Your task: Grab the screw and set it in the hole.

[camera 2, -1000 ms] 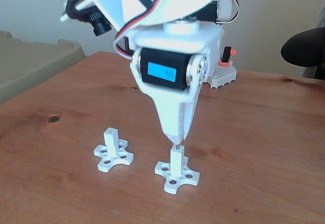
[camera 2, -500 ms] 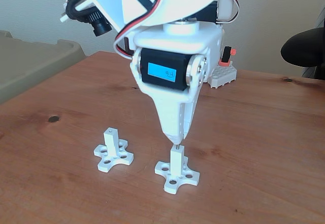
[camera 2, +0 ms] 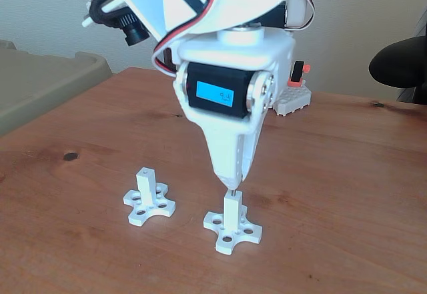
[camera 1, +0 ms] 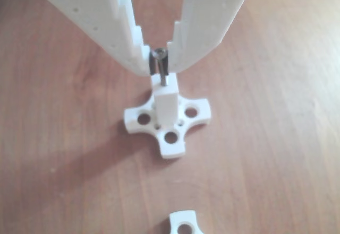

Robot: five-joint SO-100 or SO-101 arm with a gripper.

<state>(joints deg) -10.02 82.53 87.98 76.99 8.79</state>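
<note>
Screw (camera 1: 160,64) of thin grey metal stands upright between the two white fingertips of the pincer (camera 1: 159,59), which is closed on its upper part, just under the small round head; in the other view the stepped inner edges of both fingers press on it from the left and from the right. Directly below the pincer is a white post (camera 1: 167,102) with a cross-shaped base, and the lower end of the screw meets the square top face of this post, where the hole (camera 1: 164,86) is; the shaft covers the opening, so I cannot tell how deep the tip sits inside. In the fixed view the pincer (camera 2: 231,182) points straight down, its narrow tip just above the post (camera 2: 231,211), and a short piece of the screw (camera 2: 231,190) is visible between them. To the left of the pincer in this view, near but apart, stands a second white post (camera 2: 146,187) of the same shape, with nothing in its top. Both posts rest on the brown wooden table (camera 2: 347,194). Far behind the pincer, at the back edge of the table, is a small white block (camera 2: 293,98) with a red part on it
</note>
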